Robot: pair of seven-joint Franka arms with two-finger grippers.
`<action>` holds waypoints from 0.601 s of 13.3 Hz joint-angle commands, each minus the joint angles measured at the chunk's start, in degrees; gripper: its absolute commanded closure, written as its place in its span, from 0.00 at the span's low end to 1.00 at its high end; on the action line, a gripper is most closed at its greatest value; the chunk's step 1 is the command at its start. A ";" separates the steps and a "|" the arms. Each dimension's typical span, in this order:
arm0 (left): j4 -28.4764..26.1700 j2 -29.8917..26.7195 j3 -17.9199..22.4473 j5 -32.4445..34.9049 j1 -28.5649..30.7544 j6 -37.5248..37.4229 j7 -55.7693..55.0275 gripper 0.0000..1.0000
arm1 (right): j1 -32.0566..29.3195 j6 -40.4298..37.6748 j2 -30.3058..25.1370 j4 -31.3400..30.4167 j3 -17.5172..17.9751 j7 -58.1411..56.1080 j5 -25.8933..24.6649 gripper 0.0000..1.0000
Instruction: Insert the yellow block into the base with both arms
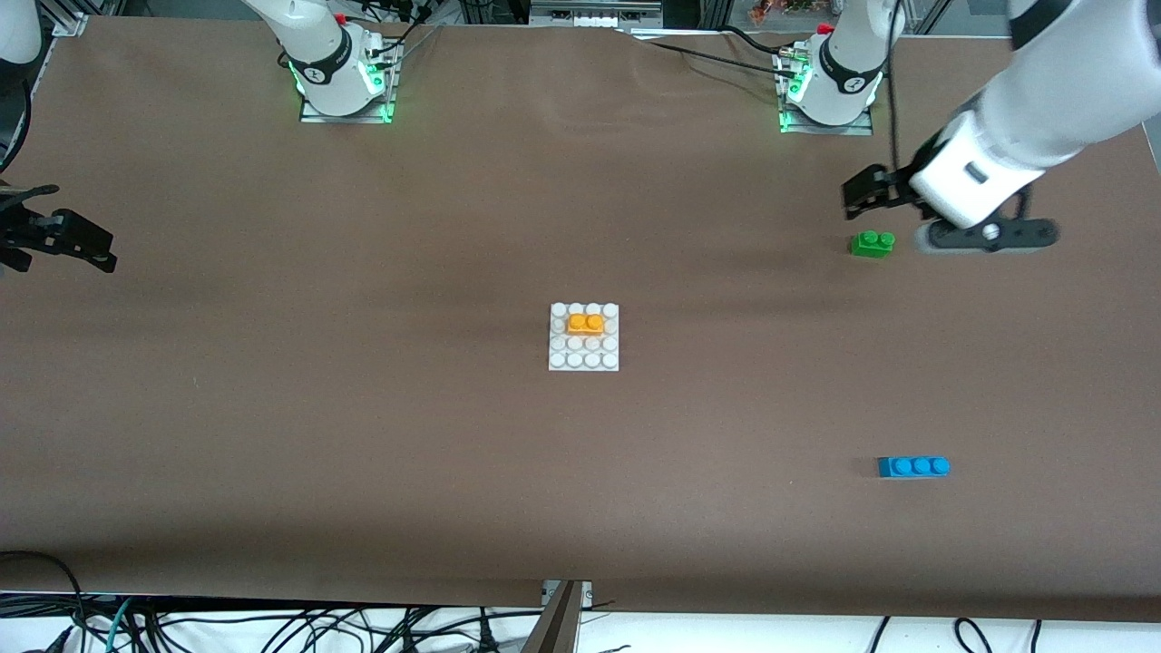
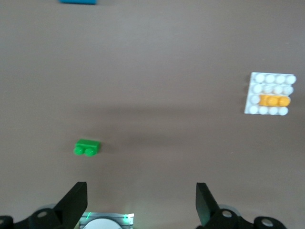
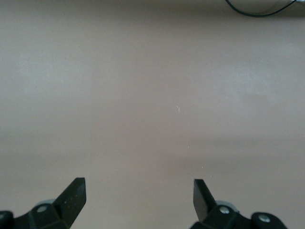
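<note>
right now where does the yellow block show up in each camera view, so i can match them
Front view: the yellow block sits on the base at mid-table, in its second stud row from the robots.
Left wrist view: the yellow block shows on the base, near the picture's edge.
Right wrist view: not in it, only bare table.
Shared landmark: the green brick, toward the left arm's end of the table.

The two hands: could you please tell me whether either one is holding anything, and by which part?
Nothing is held. The left hand and the right hand are both open and empty; the yellow block sits on the base.
</note>
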 commanded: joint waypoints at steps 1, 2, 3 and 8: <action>-7.20 -4.95 -0.94 2.54 2.45 3.61 1.85 0.00 | -0.67 -0.55 0.10 0.69 0.41 -1.09 1.00 0.00; -9.22 -6.44 -0.85 2.72 2.80 5.36 1.94 0.00 | -0.67 -0.55 0.10 0.69 0.41 -1.09 1.00 0.00; -10.37 -7.15 -0.94 2.73 3.59 6.34 1.86 0.00 | -0.67 -0.55 0.10 0.69 0.41 -1.09 1.00 0.00; -9.24 -6.11 -0.85 2.55 3.77 6.44 1.85 0.00 | -0.58 -0.55 0.10 0.69 0.41 -1.18 1.00 0.00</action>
